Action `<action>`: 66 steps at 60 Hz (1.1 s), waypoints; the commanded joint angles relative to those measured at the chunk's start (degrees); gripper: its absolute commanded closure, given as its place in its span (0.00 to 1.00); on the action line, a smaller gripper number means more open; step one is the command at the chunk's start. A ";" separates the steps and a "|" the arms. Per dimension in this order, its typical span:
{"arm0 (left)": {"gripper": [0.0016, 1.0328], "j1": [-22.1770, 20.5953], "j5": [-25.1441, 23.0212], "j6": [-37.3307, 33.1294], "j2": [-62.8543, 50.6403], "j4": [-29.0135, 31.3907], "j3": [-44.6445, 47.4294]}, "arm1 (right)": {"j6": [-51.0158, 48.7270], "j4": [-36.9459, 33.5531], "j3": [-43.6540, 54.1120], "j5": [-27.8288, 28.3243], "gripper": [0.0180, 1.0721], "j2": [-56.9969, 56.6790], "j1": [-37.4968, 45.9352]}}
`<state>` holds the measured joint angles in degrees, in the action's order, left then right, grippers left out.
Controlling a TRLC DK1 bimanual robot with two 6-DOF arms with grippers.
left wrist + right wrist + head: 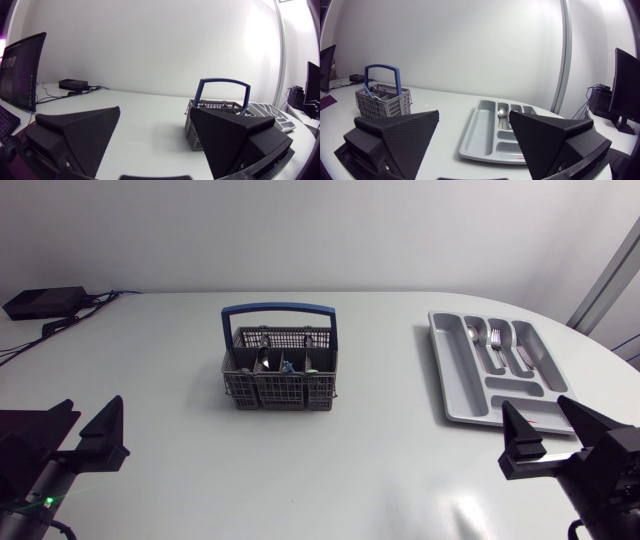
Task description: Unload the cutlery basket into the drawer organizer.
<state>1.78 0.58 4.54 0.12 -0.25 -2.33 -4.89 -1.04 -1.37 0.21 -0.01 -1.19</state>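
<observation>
the cutlery basket [280,390] is being left on the desk [380,460], well apart from the drawer organizer [455,370]; left gripper [92,410] and right gripper [537,410] are being held spread, empty.

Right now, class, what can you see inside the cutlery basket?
A few metal pieces of cutlery stand in compartments of the cutlery basket. The mesh walls and dividers hide their lower parts, so kinds and count cannot be told.
</observation>
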 commanded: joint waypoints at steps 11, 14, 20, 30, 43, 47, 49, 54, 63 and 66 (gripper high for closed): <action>0.06 0.59 0.74 0.74 0.58 0.60 0.39 | 1.37 1.39 1.45 -0.65 0.04 -0.34 -0.13; 0.07 0.86 0.74 0.74 0.58 0.52 -0.13 | 1.37 2.18 1.37 -0.82 0.04 -0.34 -0.13; 0.07 0.86 0.74 1.00 0.41 0.78 -2.33 | 1.37 2.97 0.84 -0.91 0.04 -0.25 -0.39; 0.10 -0.20 0.74 1.18 -4.87 1.31 -8.04 | 1.37 2.97 -1.80 -0.82 0.04 1.07 -1.36; 0.10 -4.68 0.65 2.67 -17.08 1.92 -16.92 | 1.55 5.96 -6.72 -1.00 0.04 10.91 -3.03; 0.10 -6.09 0.65 3.73 -22.09 2.80 -20.08 | 1.63 6.66 -8.39 -1.17 0.04 14.95 -4.52; 0.10 -7.41 0.65 3.73 -25.17 3.24 -21.84 | 1.63 7.01 -9.44 -1.79 0.04 17.41 -5.75; 0.10 -9.60 0.65 3.64 -32.29 5.70 -26.15 | 2.34 7.01 -12.17 -3.28 0.04 22.95 -8.56; 0.10 -12.77 0.65 5.48 -42.31 7.37 -31.95 | 5.50 6.58 -17.79 -3.99 0.04 34.11 -10.41; 0.10 -14.00 0.65 5.57 -46.00 9.30 -34.32 | 6.55 5.52 -19.82 -3.99 0.04 37.28 -11.03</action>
<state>-10.79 0.97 8.01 -41.30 7.60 -32.73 -1.39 4.82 -18.20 -3.25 33.15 -11.31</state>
